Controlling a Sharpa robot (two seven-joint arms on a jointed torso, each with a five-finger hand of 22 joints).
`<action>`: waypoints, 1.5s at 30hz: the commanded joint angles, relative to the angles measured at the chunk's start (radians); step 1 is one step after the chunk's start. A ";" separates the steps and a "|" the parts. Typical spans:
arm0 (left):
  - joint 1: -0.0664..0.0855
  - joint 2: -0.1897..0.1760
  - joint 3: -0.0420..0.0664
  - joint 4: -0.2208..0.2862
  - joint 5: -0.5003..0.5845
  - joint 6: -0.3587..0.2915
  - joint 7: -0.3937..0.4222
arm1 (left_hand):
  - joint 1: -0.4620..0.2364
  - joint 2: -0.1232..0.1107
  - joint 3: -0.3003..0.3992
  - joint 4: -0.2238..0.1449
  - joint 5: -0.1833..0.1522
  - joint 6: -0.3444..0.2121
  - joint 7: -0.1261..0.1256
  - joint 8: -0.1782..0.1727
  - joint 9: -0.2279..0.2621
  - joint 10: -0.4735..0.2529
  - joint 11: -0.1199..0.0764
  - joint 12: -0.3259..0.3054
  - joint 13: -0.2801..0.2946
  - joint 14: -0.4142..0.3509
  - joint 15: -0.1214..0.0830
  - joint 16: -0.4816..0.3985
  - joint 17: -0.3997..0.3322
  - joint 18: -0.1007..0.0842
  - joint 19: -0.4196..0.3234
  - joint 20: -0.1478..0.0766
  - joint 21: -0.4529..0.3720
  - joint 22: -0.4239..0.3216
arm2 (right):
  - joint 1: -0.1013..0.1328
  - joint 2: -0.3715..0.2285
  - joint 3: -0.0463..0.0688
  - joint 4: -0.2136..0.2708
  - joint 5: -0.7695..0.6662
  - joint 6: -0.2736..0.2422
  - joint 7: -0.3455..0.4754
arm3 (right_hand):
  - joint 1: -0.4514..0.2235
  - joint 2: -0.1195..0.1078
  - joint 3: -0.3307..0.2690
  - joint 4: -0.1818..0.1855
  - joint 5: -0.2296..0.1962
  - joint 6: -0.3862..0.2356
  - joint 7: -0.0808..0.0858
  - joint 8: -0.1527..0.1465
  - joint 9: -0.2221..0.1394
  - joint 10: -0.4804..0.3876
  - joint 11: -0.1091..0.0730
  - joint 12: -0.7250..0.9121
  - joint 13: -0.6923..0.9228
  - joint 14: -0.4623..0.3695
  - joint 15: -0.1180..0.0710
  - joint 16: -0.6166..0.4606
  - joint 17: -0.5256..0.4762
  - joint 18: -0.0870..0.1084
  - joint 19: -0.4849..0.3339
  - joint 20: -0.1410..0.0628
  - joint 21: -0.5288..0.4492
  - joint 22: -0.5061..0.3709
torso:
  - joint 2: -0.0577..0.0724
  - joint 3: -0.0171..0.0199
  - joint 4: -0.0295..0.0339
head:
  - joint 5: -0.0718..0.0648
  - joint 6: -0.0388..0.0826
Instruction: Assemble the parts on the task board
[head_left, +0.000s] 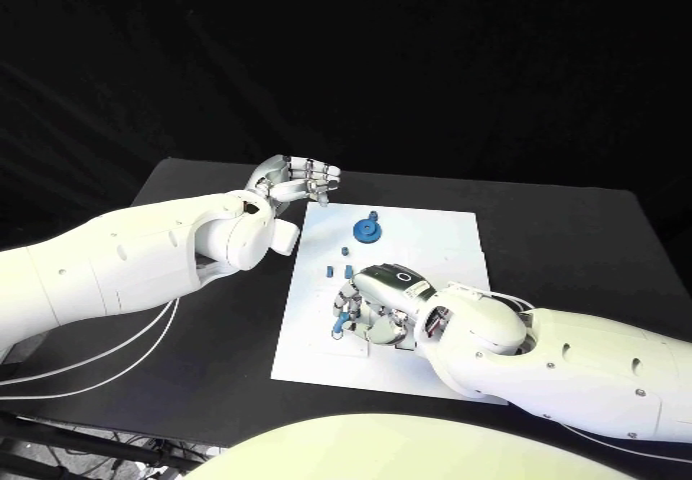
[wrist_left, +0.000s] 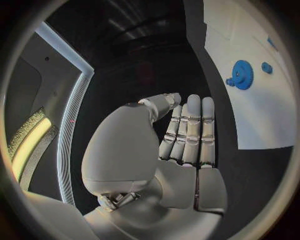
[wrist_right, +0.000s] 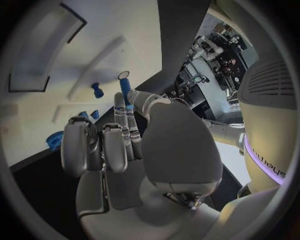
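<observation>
The task board (head_left: 433, 235) lies at centre frame on the black surface (head_left: 577, 230). The right robot hand (head_left: 378, 305) is raised over the board, pinching a blue peg (wrist_right: 125, 86). The left robot hand (head_left: 296, 182), off the board's upper-left corner, is empty with fingers curled. A blue gear (head_left: 369, 231) sits on the board's upper part.

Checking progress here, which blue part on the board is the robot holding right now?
The long blue peg, pinched in the right hand; the round gear and small pegs lie untouched.

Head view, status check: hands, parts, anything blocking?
Left hand empty, fingers curled, hovering off the white task board's far corner. Right hand pinching a small blue peg over the board. Round blue gear unobstructed.
</observation>
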 joint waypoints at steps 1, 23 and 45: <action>0.001 0.001 0.001 0.003 0.003 0.017 0.003 | -0.005 0.000 0.001 -0.008 0.004 -0.006 -0.001 0.000 0.001 -0.005 -0.002 0.004 -0.001 -0.007 0.001 -0.004 -0.001 0.015 -0.006 0.001 0.005 0.002 | -0.003 0.003 -0.001 -0.002 -0.015 0.031 0.018 | -0.008 0.001 0.000 -0.009 0.004 0.007 -0.002 0.004 0.043 0.005 -0.001 -0.004 0.001 0.034 -0.006 0.005 -0.001 -0.009 0.029 -0.007 -0.005 0.182 | 0.000 -0.0005 0.0000 | 0.000 -0.002; 0.001 -0.003 0.001 0.006 0.002 0.018 0.000 | -0.007 0.000 0.001 -0.009 0.004 -0.007 0.000 0.001 0.002 -0.008 -0.001 0.008 -0.002 -0.008 0.002 -0.003 -0.002 0.015 -0.008 0.002 0.007 0.002 | -0.017 0.021 -0.003 -0.021 -0.060 0.056 -0.019 | -0.021 -0.004 0.002 -0.014 0.003 0.000 0.000 0.003 0.045 0.003 0.001 -0.010 0.002 0.033 -0.004 0.003 -0.006 -0.009 0.028 -0.006 -0.008 0.181 | 0.000 -0.0004 -0.0001 | 0.002 -0.007; 0.001 -0.004 0.001 0.008 0.000 0.019 -0.003 | -0.007 0.000 0.001 -0.009 0.004 -0.007 0.000 0.001 0.002 -0.008 -0.001 0.008 -0.002 -0.008 0.002 -0.003 -0.002 0.015 -0.008 0.002 0.007 0.002 | -0.023 0.028 -0.005 -0.021 -0.079 0.060 -0.031 | -0.125 -0.086 -0.080 -0.023 0.057 -0.123 0.017 -0.066 0.023 -0.038 0.016 -0.037 0.010 0.034 0.010 0.010 0.006 -0.007 0.026 0.008 -0.017 0.183 | -0.001 -0.0005 -0.0007 | 0.003 -0.009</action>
